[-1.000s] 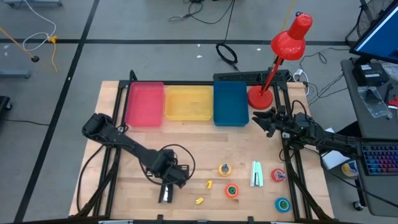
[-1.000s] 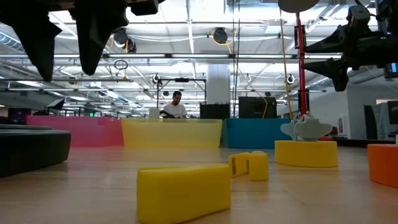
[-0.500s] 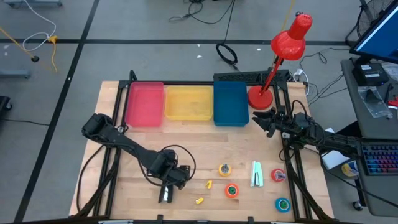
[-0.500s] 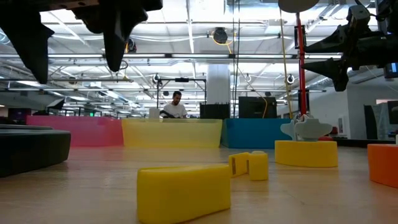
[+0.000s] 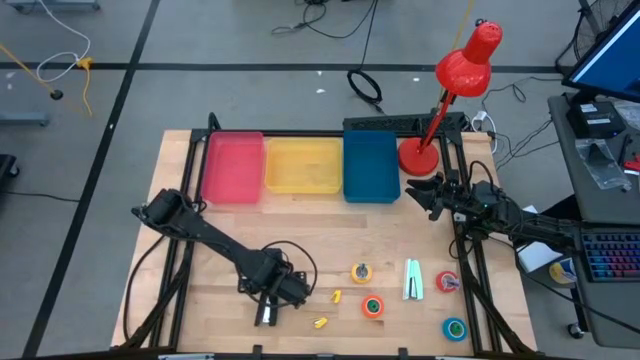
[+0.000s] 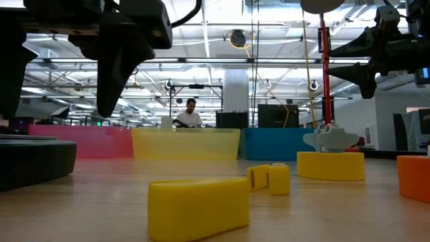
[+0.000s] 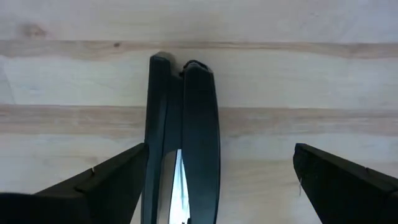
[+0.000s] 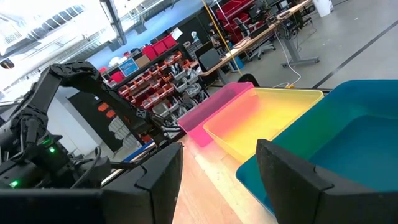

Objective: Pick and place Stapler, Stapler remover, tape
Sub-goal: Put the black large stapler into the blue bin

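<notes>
A black stapler [image 5: 265, 313] lies flat on the wooden table near its near edge; it also shows in the left wrist view [image 7: 183, 137] and at the left of the low view [image 6: 33, 161]. My left gripper [image 5: 272, 298] hangs open just above it, pointing down, with one finger on each side [image 7: 217, 186] and touching nothing. Tape rolls lie to its right: yellow [image 5: 361, 272], orange [image 5: 373, 306], red [image 5: 447, 282] and blue-teal [image 5: 455, 328]. Two small yellow staple removers [image 5: 337, 296] [image 5: 320, 322] lie between. My right gripper [image 5: 430, 195] waits open beside the blue bin.
Pink [image 5: 233, 166], yellow [image 5: 303, 165] and blue [image 5: 371, 165] bins stand in a row along the far edge. A red desk lamp [image 5: 418, 157] stands at the far right corner. A white and green object [image 5: 413, 279] lies between the tape rolls. A person sits far behind the table [image 6: 190, 114].
My left gripper has come down toward the black stapler, opening wider, and the arm has stretched lower over the table. The stapler has kept its place.
</notes>
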Robot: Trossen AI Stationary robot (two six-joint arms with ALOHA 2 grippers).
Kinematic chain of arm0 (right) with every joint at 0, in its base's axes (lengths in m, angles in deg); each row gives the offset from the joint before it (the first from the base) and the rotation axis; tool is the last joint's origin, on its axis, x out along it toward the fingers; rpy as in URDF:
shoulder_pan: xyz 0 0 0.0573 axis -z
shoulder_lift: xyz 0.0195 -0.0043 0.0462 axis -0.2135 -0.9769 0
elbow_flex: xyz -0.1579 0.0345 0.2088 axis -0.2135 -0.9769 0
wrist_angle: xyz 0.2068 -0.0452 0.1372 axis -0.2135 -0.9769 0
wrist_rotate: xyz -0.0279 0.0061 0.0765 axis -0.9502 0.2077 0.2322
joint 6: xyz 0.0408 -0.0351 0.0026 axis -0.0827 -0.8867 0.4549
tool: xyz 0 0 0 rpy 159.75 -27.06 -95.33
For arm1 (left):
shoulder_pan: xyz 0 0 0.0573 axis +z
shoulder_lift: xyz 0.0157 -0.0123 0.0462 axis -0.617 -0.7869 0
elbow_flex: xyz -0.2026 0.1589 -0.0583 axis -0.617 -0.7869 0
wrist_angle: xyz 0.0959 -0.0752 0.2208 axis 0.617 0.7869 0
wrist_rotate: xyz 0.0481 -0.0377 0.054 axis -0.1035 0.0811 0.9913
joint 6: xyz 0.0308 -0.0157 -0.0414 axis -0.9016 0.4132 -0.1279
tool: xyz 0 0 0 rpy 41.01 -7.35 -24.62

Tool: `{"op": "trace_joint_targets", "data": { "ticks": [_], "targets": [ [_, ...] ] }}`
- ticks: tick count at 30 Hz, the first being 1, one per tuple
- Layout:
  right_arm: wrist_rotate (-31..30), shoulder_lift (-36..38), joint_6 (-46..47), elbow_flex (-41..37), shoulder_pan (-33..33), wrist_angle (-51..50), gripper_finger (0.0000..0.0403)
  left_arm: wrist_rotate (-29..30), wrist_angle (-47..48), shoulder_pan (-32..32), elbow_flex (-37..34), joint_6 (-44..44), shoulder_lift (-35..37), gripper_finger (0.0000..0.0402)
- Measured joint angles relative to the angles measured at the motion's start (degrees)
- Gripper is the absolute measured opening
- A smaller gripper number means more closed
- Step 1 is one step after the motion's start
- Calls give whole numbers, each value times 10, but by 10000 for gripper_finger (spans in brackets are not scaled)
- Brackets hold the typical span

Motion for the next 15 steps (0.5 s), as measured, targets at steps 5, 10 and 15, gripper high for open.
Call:
{"op": "trace_joint_targets", "data": {
  "ticks": [5, 10, 15],
  "targets": [
    [0, 0, 0, 0, 0, 0, 196, -34, 0, 2, 0, -2, -18, 393],
    [0, 0, 0, 0, 0, 0, 196, -78, -16, 0, 0, -5, -40, 393],
    [0, 0, -2, 0, 0, 0, 196, -94, -20, -4, 0, -5, -57, 392]
  ]
}}
